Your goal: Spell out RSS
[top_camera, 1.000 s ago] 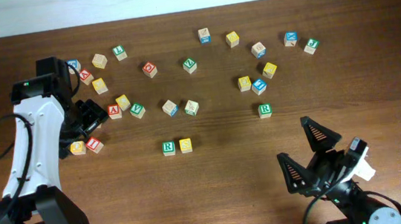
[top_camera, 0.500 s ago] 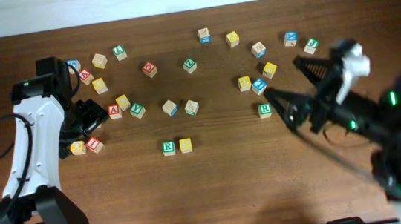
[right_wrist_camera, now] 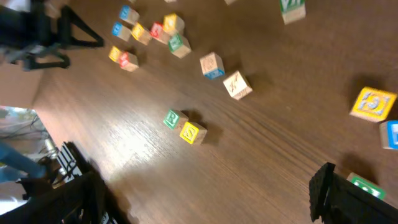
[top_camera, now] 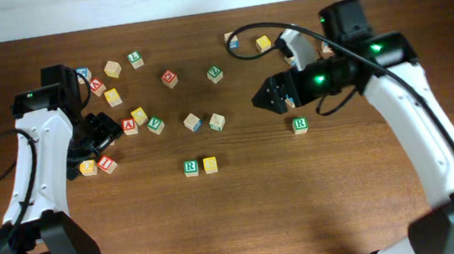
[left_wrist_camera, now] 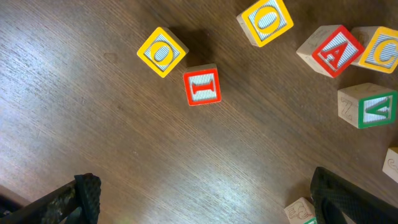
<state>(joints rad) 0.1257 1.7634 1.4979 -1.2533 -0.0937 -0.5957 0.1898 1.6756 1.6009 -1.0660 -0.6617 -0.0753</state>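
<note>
A green R cube (top_camera: 190,167) and a yellow cube (top_camera: 210,164) sit side by side, a small gap apart, in the middle of the table; the right wrist view shows the same green R cube (right_wrist_camera: 171,118) and yellow cube (right_wrist_camera: 191,132). Another yellow cube (right_wrist_camera: 373,102) lies at that view's right, its letter blurred. My right gripper (top_camera: 269,97) (right_wrist_camera: 202,193) hangs open above the wood, right of and behind the pair, holding nothing. My left gripper (top_camera: 97,134) (left_wrist_camera: 205,199) stands open over bare wood at the far left, also with nothing in it.
A second green R cube (top_camera: 299,124) lies under the right arm. Near the left gripper are a yellow O cube (left_wrist_camera: 161,51), a red I cube (left_wrist_camera: 202,86), a red A cube (left_wrist_camera: 331,51) and a green V cube (left_wrist_camera: 372,106). Several more cubes are scattered along the back.
The right arm has swung from the table's front right corner up and leftward to the back middle, its jaws still open. The left arm has not moved.
</note>
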